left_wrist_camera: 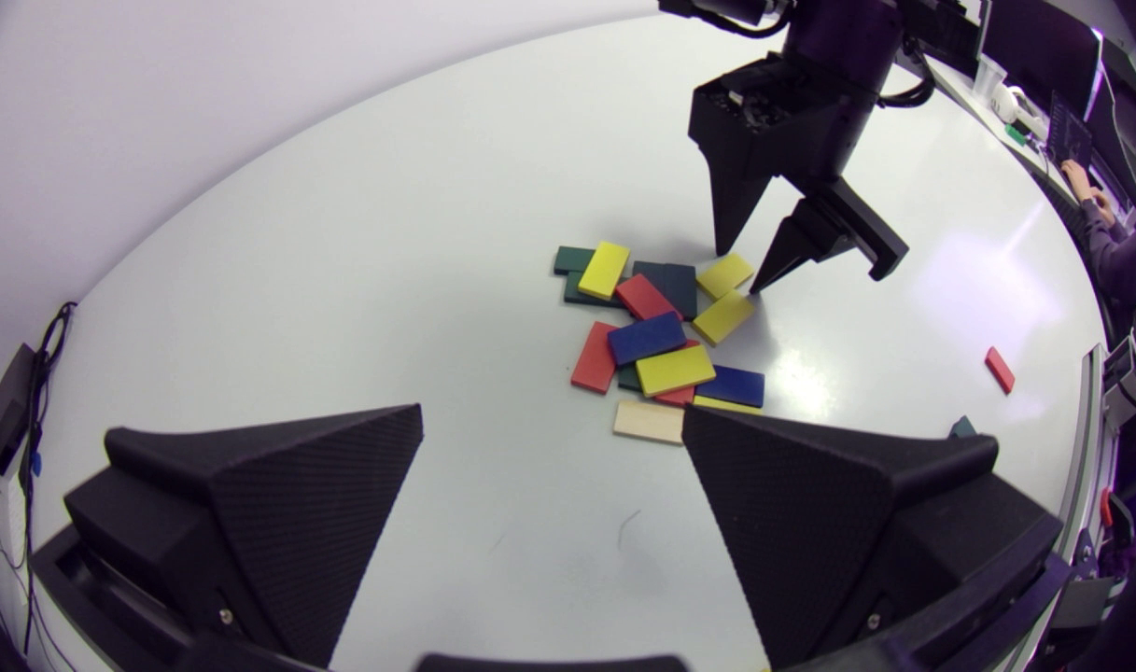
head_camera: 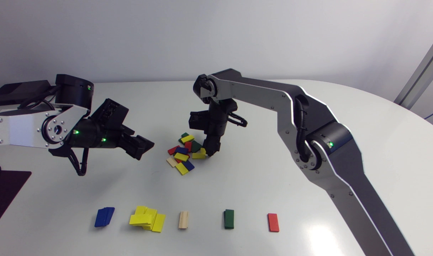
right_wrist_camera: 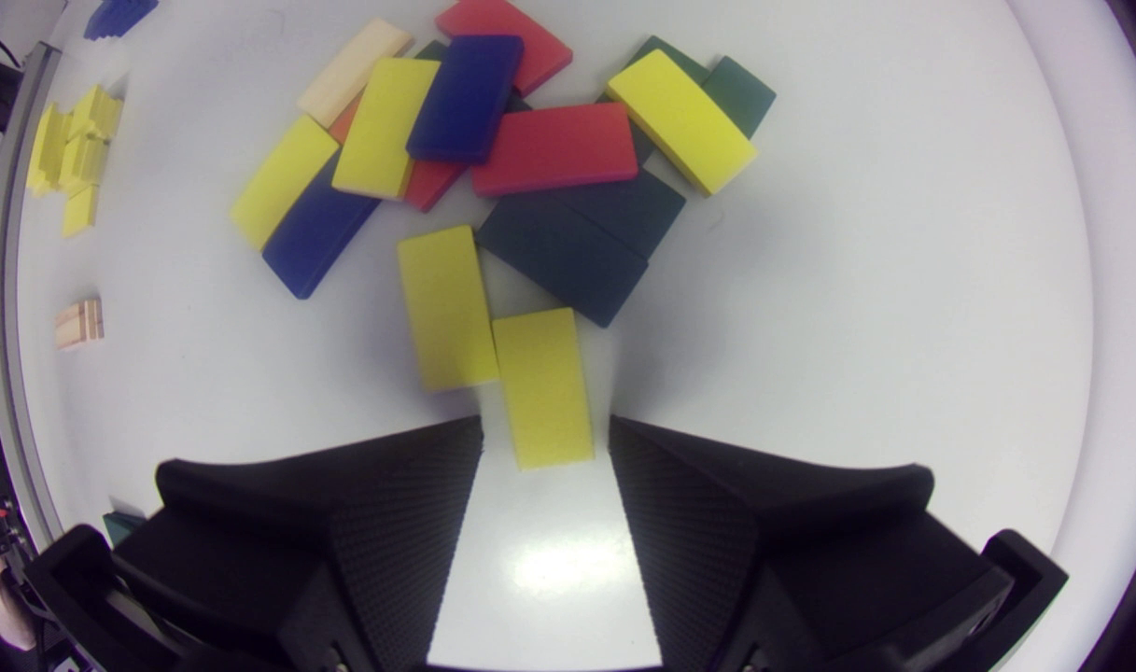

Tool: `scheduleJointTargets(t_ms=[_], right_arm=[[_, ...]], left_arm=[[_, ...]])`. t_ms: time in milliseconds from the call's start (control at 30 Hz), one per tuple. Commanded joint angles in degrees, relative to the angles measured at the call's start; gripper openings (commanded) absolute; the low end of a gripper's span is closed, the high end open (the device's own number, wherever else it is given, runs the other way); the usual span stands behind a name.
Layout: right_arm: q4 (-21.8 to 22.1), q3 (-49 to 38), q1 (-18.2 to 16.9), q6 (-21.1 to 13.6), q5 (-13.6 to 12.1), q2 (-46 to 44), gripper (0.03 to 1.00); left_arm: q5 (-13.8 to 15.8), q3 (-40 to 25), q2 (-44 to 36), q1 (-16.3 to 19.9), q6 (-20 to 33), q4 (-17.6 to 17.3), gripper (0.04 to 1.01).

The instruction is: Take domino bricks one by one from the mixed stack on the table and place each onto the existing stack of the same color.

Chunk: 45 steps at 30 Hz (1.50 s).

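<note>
Mid-table, beside the mixed brick pile [head_camera: 182, 156], our right jaws stand open astride a flat yellow domino brick [right_wrist_camera: 541, 387], another yellow brick [right_wrist_camera: 446, 308] touching it. Our left jaws gape empty, half hiding the green stack [left_wrist_camera: 961, 427].

mixed stack [head_camera: 182, 154]: on bench [head_camera: 273, 177] centre | five sorted stacks [head_camera: 183, 219]: row before it | right hand [head_camera: 210, 153]: at its right edge | left hand [head_camera: 145, 147]: left of it, apart
</note>
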Motion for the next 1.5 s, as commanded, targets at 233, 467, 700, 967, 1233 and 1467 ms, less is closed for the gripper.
scheduleJointTargets(t_ms=[233,467,700,967,1233,1467], right_arm=[[1.2,-4.3,1.4,-1.5,1.3,-0.3,0.036],[8.3,-11.2,1.4,0.4,4.5,-7.9,0.033],[11.4,-16.9,2.0,2.4,5.0,-15.5,0.033],[14.6,-30.0,8.1,7.5,4.0,-25.4,0.033],[16.8,-36.7,15.2,13.8,1.3,-28.0,0.033],[16.8,-36.8,20.5,17.8,1.2,-28.2,0.033]], left_arm=[[0.7,-0.8,1.3,0.6,1.3,0.0,0.99],[0.8,-0.7,1.4,0.5,1.3,0.0,0.99],[0.8,-1.0,1.1,0.3,1.2,0.0,0.99],[0.8,-1.7,-1.2,1.4,0.6,0.0,0.99],[0.7,-3.1,-3.8,4.2,-1.2,0.1,0.99],[0.1,-5.0,-8.6,7.9,-2.0,0.5,0.99]])
